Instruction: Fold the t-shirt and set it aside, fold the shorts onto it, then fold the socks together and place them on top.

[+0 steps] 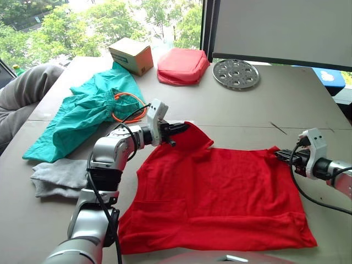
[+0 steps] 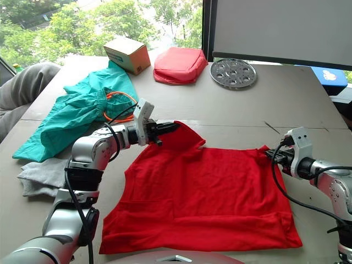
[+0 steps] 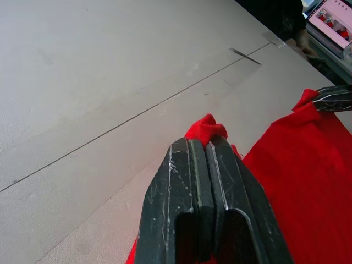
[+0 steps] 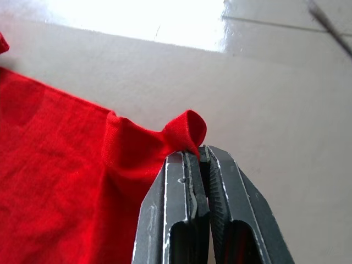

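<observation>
The red t-shirt (image 1: 220, 195) lies spread flat on the table in front of me. My left gripper (image 1: 181, 130) is shut on its far left corner, a pinch of red cloth (image 3: 206, 130) bulging past the fingertips. On the other side, my right gripper (image 1: 281, 156) is shut on the far right corner, with a fold of cloth (image 4: 184, 129) caught between its fingers. The teal shorts (image 1: 82, 113) with an orange drawstring (image 1: 127, 104) lie to the far left. Grey socks (image 1: 58, 177) rest at the left, near my left arm.
A cardboard box (image 1: 131, 55), a puffy red pouch (image 1: 182, 66) and a round metal perforated disc (image 1: 236, 73) stand along the far edge. A person's grey-trousered legs are beside the table's left edge. A blue object (image 1: 329, 80) sits at the far right.
</observation>
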Available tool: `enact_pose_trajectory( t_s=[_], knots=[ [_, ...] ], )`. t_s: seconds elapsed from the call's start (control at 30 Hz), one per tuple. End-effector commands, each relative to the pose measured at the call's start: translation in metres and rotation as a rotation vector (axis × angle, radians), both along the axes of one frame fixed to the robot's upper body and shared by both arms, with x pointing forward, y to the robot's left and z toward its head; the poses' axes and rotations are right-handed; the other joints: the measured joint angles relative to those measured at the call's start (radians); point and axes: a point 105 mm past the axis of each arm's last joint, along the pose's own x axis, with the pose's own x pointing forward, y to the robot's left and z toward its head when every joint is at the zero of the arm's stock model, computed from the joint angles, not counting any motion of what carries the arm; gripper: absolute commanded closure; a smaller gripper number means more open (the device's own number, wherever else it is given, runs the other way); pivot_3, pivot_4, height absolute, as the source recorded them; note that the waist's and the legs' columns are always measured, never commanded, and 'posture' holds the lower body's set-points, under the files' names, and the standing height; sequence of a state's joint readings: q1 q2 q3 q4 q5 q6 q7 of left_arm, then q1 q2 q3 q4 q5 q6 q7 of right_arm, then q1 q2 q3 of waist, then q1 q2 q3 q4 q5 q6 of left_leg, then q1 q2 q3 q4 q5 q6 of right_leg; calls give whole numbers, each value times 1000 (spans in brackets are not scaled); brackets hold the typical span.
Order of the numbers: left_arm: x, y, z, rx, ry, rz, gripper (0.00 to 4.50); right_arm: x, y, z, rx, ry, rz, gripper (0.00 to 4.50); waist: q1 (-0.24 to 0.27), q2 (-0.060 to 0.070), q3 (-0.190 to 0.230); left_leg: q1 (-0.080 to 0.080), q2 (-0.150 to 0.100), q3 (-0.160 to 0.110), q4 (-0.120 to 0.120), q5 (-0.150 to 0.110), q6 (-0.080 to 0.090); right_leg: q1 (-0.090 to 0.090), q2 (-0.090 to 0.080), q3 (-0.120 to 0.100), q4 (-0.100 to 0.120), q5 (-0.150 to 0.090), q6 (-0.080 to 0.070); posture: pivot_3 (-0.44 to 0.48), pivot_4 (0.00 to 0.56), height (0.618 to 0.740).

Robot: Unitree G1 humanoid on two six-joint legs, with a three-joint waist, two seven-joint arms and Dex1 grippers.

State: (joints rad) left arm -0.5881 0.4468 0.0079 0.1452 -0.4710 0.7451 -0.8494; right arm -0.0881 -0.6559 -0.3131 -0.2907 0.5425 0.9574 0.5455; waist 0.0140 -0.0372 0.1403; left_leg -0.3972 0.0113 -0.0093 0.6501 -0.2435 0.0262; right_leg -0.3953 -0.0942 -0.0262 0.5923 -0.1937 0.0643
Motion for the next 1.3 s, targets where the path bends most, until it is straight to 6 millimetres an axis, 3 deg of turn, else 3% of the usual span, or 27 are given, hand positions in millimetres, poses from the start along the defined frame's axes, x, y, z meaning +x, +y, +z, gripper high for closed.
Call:
enact_pose_trajectory(
  t_s=[0.03, 0.43, 0.77, 0.87, 1.0, 1.13, 1.3],
  knots=[
    [9, 11, 25, -19, -112, 30, 4500, 8, -8, 25, -20, -156, -58, 4424, 0, 0, 0, 0, 0, 0, 0, 0, 0, 0, 0, 0, 0, 0, 0, 0, 150, 739],
    [34, 37, 37, 69, -235, 135, 4500, 20, -24, 19, -71, -228, -236, 4424, 0, 1, 1, 0, 0, 0, 0, 0, 0, 0, 0, 0, 0, 0, 0, 0, 150, 739],
    [50, 30, 56, 138, -392, 111, 4500, 28, -20, 19, -78, -326, -315, 4424, -1, 1, 1, 0, 0, 0, 0, 0, 0, 0, 0, 0, 0, 2, 2, 0, 150, 739],
    [41, 24, 62, 125, -461, 53, 4500, 28, -18, 20, -84, -356, -307, 4424, -1, 2, 1, 0, 0, 1, -1, 0, 0, 0, 0, 0, 0, 2, 3, 0, 150, 739],
    [14, 22, 58, 158, -545, -59, 4500, 20, -19, 23, -94, -401, -279, 4424, -2, 3, 1, 0, 0, 1, -2, 0, 0, 0, 0, 1, -1, 2, 2, 0, 150, 739],
    [-14, 28, 43, 234, -590, -159, 4500, 9, -24, 18, -117, -400, -239, 4424, -2, 5, 1, 0, 0, 1, -2, 0, 0, -1, 0, 1, -1, 1, 1, 0, 150, 739],
    [-26, 38, 16, 380, -642, -206, 4500, 2, -28, 6, -125, -377, -231, 4424, 3, 6, 1, 1, 1, 2, -1, 0, 0, 0, 0, 1, 0, 0, 0, 0, 150, 739]
  ],
)
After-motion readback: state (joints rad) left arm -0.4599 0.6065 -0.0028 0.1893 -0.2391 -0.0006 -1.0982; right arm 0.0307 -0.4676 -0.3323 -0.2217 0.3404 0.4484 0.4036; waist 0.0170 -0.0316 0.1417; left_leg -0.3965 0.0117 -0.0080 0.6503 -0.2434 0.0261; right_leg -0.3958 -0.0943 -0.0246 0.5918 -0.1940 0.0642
